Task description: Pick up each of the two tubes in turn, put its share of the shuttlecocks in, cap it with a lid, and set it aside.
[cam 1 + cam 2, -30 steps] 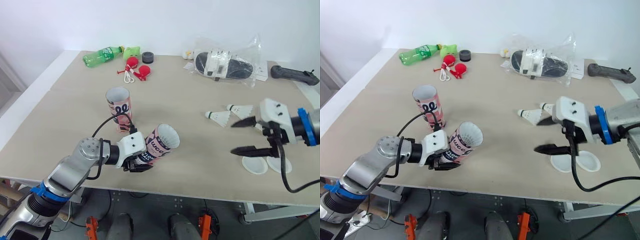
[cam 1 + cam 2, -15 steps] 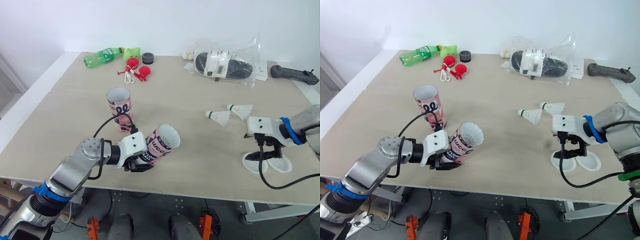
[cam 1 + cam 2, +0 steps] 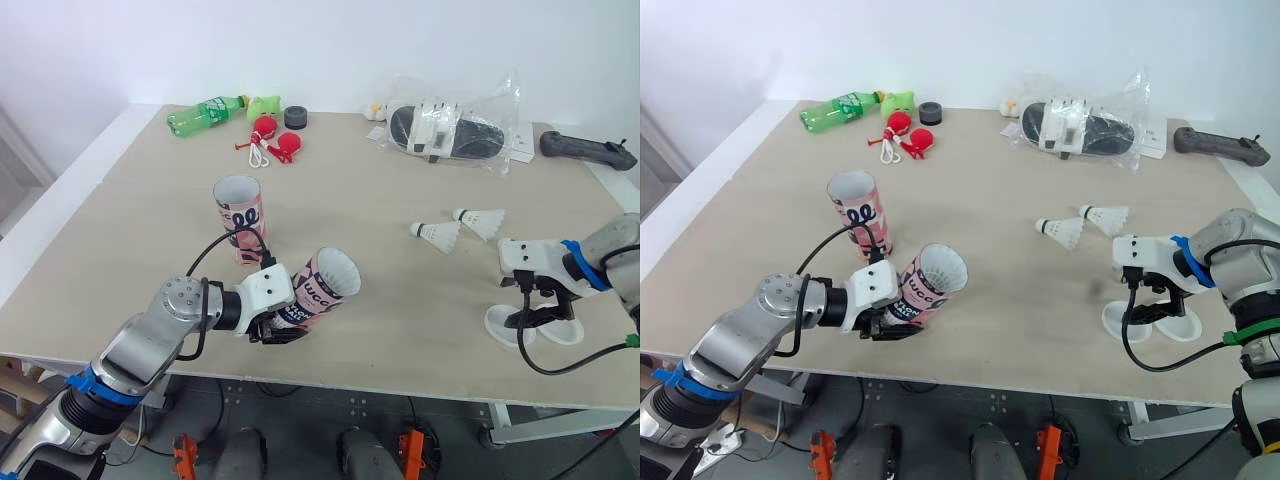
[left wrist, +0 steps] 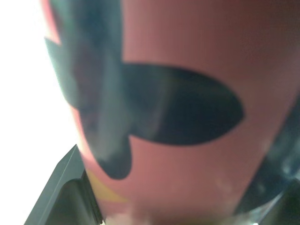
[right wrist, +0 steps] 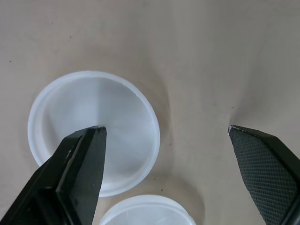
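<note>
A green bottle (image 3: 205, 110) lies on its side at the far left of the table (image 3: 350, 200), with a green toy (image 3: 263, 104) and a black disc (image 3: 295, 116) just beside it. Red toys (image 3: 275, 140) lie in front of them. To the right are a clear bag (image 3: 450, 125) of dark things and a black handle (image 3: 588, 150).

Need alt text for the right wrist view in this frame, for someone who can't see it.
The right gripper hangs open over the tan table, one black finger over a round white lid and the other over bare tabletop. The rim of a second white lid lies close beside the first.
</note>
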Controlling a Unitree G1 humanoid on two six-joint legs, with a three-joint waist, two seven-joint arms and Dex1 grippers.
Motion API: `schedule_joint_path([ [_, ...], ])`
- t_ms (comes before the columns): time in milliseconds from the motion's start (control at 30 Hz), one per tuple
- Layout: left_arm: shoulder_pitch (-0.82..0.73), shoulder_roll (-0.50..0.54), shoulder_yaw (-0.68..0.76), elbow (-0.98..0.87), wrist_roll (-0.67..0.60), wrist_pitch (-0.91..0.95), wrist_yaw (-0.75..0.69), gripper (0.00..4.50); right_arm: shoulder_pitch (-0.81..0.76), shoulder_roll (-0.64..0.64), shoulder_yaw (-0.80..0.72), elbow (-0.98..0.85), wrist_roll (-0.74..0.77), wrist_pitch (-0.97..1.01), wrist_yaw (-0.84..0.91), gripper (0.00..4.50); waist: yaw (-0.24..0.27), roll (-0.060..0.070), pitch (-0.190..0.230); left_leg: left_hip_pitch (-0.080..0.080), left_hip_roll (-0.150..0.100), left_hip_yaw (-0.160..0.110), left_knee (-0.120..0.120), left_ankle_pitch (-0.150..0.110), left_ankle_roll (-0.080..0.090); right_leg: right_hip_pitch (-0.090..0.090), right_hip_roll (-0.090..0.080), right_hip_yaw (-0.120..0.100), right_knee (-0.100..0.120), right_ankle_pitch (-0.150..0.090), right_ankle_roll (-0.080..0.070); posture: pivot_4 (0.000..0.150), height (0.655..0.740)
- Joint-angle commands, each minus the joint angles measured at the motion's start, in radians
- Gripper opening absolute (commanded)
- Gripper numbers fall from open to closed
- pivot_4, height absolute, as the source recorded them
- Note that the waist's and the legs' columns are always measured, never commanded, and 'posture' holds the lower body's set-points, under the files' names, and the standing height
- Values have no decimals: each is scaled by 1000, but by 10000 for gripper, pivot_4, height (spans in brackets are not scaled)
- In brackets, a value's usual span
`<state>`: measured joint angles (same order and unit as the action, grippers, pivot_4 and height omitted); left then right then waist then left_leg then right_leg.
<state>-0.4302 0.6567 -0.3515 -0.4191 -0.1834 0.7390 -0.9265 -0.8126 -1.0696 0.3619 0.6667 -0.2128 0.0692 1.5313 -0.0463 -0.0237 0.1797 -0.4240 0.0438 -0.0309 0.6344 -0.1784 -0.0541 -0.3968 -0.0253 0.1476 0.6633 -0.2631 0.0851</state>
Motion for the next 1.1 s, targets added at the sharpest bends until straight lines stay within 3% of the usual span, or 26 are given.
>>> schedule_joint_path([
  [33,13,-3,-33,21,10,2,5,29875,-42,0,11,39,-38,-29,32,44526,0,0,0,0,0,0,0,0,0,0,0,0,0,0,0,1500,7400],
  [133,13,-4,-33,22,12,1,8,29875,-56,10,21,62,-56,-44,36,44526,0,0,0,0,0,0,0,0,0,1,0,0,0,0,1,1500,7400],
  [200,13,-3,-32,21,13,1,9,29875,-59,13,25,64,-62,-54,41,39332,0,0,0,1,0,0,0,0,0,1,0,0,0,0,1,1500,7400],
  [300,15,-3,-31,18,12,4,12,29875,-50,13,24,46,-64,-56,51,27368,-1,0,0,2,0,0,1,0,0,3,0,0,0,0,1,1500,7400],
  [467,16,-4,-28,13,11,9,17,29875,-9,5,13,-20,-59,-39,49,2242,-3,-2,0,5,0,0,1,0,0,6,0,0,0,0,0,1500,7400],
  [500,15,-5,-28,14,11,10,17,29875,0,3,10,-36,-57,-31,48,205,-3,-2,0,6,0,0,1,0,0,7,0,0,0,0,0,1500,7400],
  [800,5,-4,-33,22,15,3,8,29875,58,-14,-68,-178,43,92,81,205,-2,-2,0,7,0,0,1,0,0,8,0,0,0,-1,0,1500,7400],
  [933,0,-1,-35,26,17,-1,0,29875,-67,-33,-116,-353,360,329,83,205,-6,4,1,7,0,0,1,0,0,8,0,0,0,0,0,1500,7400],
  [1100,-3,-2,-35,33,17,-5,-3,29875,-167,19,-178,-519,560,506,82,205,-1,4,1,6,0,-1,0,0,0,7,0,0,0,-1,0,1500,7400],
])
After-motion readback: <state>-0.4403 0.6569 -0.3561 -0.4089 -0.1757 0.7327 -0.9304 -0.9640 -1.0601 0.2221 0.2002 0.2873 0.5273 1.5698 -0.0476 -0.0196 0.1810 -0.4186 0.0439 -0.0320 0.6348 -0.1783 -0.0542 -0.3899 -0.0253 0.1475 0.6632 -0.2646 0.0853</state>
